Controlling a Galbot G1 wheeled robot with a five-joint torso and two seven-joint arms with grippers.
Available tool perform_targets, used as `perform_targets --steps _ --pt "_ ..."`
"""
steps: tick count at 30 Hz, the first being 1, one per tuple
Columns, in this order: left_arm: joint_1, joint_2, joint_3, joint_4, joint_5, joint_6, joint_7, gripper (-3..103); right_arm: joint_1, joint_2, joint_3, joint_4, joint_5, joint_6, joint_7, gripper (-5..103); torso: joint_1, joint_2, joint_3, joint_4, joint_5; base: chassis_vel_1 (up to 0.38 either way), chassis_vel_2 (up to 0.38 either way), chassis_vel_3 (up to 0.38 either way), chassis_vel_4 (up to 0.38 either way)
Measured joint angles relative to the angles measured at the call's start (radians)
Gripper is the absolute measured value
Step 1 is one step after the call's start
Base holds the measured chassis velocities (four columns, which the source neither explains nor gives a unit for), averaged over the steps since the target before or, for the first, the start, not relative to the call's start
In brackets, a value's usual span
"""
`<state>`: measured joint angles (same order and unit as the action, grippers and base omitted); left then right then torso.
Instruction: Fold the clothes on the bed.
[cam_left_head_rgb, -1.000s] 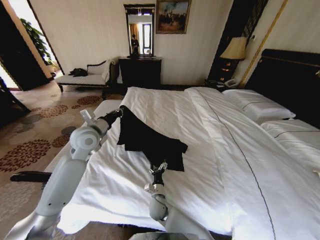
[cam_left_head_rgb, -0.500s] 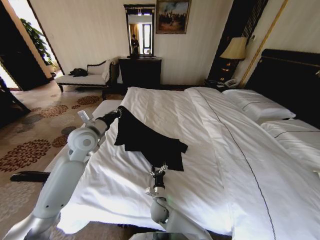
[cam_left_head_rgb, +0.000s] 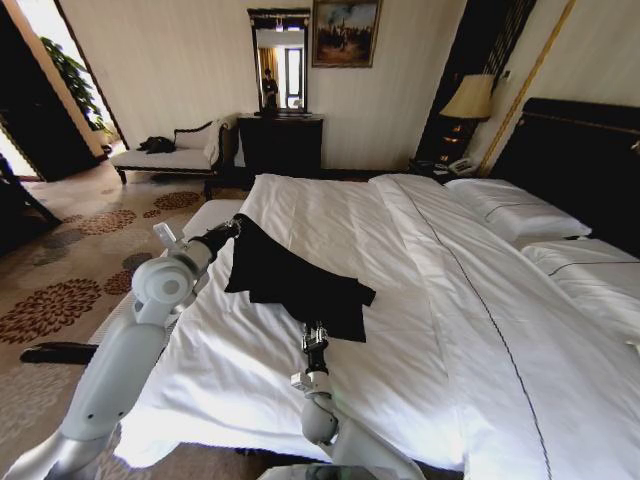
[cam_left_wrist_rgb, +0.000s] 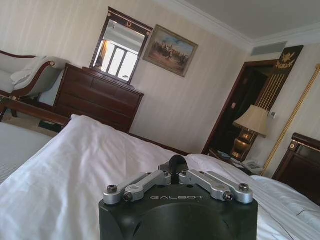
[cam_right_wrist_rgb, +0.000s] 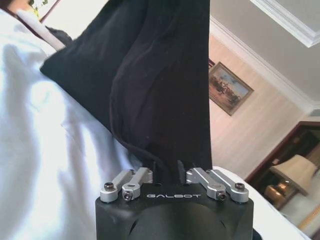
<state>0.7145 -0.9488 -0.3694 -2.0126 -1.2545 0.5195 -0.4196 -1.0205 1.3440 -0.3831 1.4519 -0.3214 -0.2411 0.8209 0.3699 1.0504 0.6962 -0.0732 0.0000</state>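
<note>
- Left gripper (cam_left_head_rgb: 237, 224) stretches over the bed (cam_left_head_rgb: 420, 300), its jaws clamped on the raised far corner of the black T-shirt (cam_left_head_rgb: 295, 280).
- Right gripper (cam_left_head_rgb: 316, 328) is closing on the T-shirt's near hem.
- Pillows (cam_left_head_rgb: 515, 215) lie well apart from the T-shirt.

Bed (cam_left_head_rgb: 420, 300) (white) bears T-shirt (cam_left_head_rgb: 295, 280).

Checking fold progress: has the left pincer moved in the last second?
Yes. The left pincer, holding the T-shirt, has drifted slightly left, toward the bed edge and away from the pillows.
</note>
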Motion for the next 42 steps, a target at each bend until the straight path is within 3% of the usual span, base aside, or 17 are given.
perform_targets --steps 1,3,4,6,11,13,14,17,20,25,32,34,39,42 --pt "0.001 0.001 0.0 0.0 0.0 0.0 0.0 2 -0.001 0.0 0.004 0.0 0.0 0.013 -0.011 23 0.0 0.0 0.0 0.0 0.0 0.0 0.0 0.0 0.0" --pt "0.001 0.001 -0.001 0.0 0.001 0.001 0.0 2 -0.002 -0.001 0.009 -0.001 0.001 0.024 -0.022 23 0.0 0.0 0.0 0.0 0.0 0.0 0.0 0.0 0.0" --pt "0.001 0.002 -0.001 0.0 0.001 0.001 0.0 2 -0.003 -0.002 0.013 -0.001 0.003 0.033 -0.031 13 0.0 0.0 0.0 0.0 0.0 0.0 0.0 0.0 0.0" --pt "0.002 0.002 -0.003 0.0 0.001 0.001 0.0 2 -0.007 -0.005 0.022 -0.001 0.01 0.047 -0.048 7 0.0 0.0 0.0 0.0 0.0 0.0 0.0 0.0 0.0" --pt "0.012 0.002 -0.014 -0.005 0.001 0.001 0.001 2 -0.017 -0.006 0.053 0.006 0.029 0.106 -0.099 1 0.0 0.0 0.0 0.0 0.0 0.0 0.0 0.0 0.0" --pt "0.029 0.006 -0.029 -0.014 -0.001 0.001 0.001 2 -0.024 -0.009 0.098 0.022 0.037 0.186 -0.158 0 0.0 0.0 0.0 -0.0001 0.0 0.0 0.0 0.0 0.0" --pt "0.029 0.006 -0.029 -0.014 -0.001 0.001 0.001 2 -0.024 -0.009 0.098 0.022 0.037 0.186 -0.158 0 0.0 0.0 0.0 -0.0001 0.0 0.0 0.0 0.0 0.0" --pt "0.081 0.025 -0.07 -0.037 -0.008 -0.001 0.001 2 -0.037 -0.03 0.231 0.122 0.109 0.345 -0.283 0 0.0 0.0 0.0 0.0002 0.0001 0.0 0.0 0.0 0.0" --pt "0.119 0.036 -0.093 -0.059 -0.009 -0.004 0.0 2 -0.047 -0.051 0.312 0.21 0.191 0.377 -0.329 0 0.0 0.0 0.0 0.0002 0.0002 0.0 0.0 0.0 0.0" --pt "0.198 0.059 -0.146 -0.138 -0.022 -0.019 -0.004 2 -0.075 -0.123 0.508 0.412 0.371 0.395 -0.414 0 0.0 0.0 0.0 0.0 0.0 0.0 0.0 0.0 0.0" --pt "0.271 0.125 -0.235 -0.233 -0.042 -0.06 -0.005 2 -0.114 -0.221 0.676 0.596 0.515 0.409 -0.478 0 0.0 0.0 0.0 0.0 0.0002 0.0 0.0 0.0 0.0" --pt "0.315 0.182 -0.313 -0.297 -0.08 -0.071 -0.008 2 -0.144 -0.276 0.757 0.71 0.613 0.408 -0.497 0 0.0 0.0 0.0 -0.0001 0.0001 0.0 0.0 0.0 0.0" --pt "0.353 0.245 -0.411 -0.365 -0.136 -0.095 -0.007 2 -0.168 -0.337 0.839 0.818 0.729 0.396 -0.515 0 0.0 0.0 0.0 0.0001 0.0003 0.0 0.0 0.0 0.0" --pt "0.373 0.287 -0.495 -0.416 -0.215 -0.12 -0.006 2 -0.179 -0.392 0.92 0.903 0.828 0.373 -0.522 0 0.0 0.0 0.0 0.0001 0.0003 0.0 0.0 0.0 0.0"
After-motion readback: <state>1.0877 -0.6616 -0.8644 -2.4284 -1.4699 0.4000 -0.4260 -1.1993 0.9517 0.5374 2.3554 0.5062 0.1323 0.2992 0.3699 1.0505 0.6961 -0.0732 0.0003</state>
